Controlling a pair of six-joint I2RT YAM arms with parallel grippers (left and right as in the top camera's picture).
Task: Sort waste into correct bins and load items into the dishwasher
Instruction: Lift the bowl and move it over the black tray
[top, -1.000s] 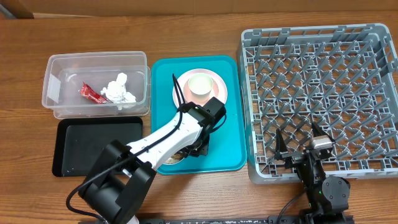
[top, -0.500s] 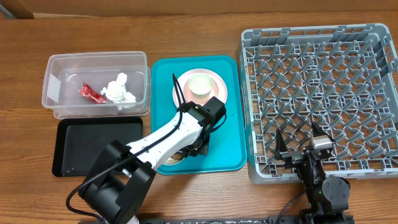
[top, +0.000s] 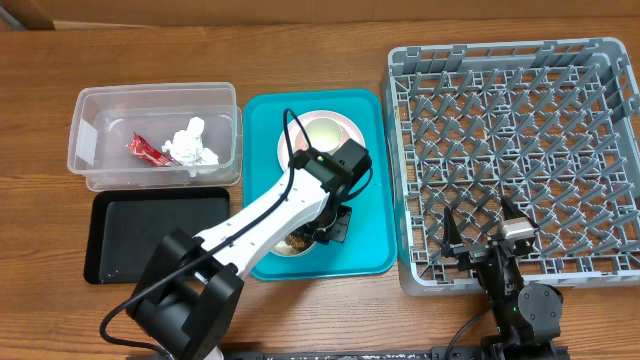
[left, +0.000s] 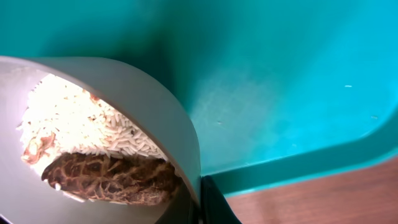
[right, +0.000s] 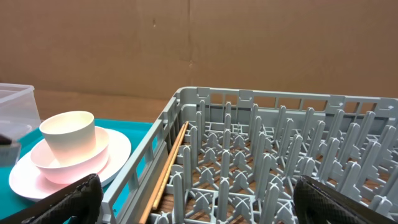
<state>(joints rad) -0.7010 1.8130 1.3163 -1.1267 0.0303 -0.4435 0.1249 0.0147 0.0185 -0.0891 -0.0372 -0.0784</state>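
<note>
Dish rack (top: 396, 150): the largest thing we see, grey and pegged, standing just right of the teal serving tray (top: 368, 215). Two thin wooden sticks lie inside it along the wall nearest the tray.
Teal serving tray: our landmark, lying on the wooden table (top: 320, 30) between the rack and the two bins.
Clear tub (top: 82, 130): just left of the tray's far half, with two pieces of waste inside.
Black tray (top: 150, 240): left of the tray's near half, close against the tub (we cannot tell whether they touch).
Left gripper (top: 325, 225): over the tray's near half, its fingers closed on the rim of the white bowl (left: 143, 106). We see both dark fingers, one on each side of the bowl's wall.
Right gripper (top: 478, 222): right of the tray, at the rack's near edge, fingers spread wide with nothing between them.
Pink plate (top: 286, 143): on the tray's far half.
Pale pink-white bowl (right: 59, 168): on that plate.
White bowl: held just above the tray's near half.
Small white cup (right: 67, 138): upright inside the pink-white bowl.
Tissue (top: 192, 143): crumpled, in the tub.
Red wrapper (top: 147, 150): in the tub, just beside the tissue, on the side away from the tray.
Rice (left: 81, 124): in the white bowl, with a brown food piece (left: 112, 180).
</note>
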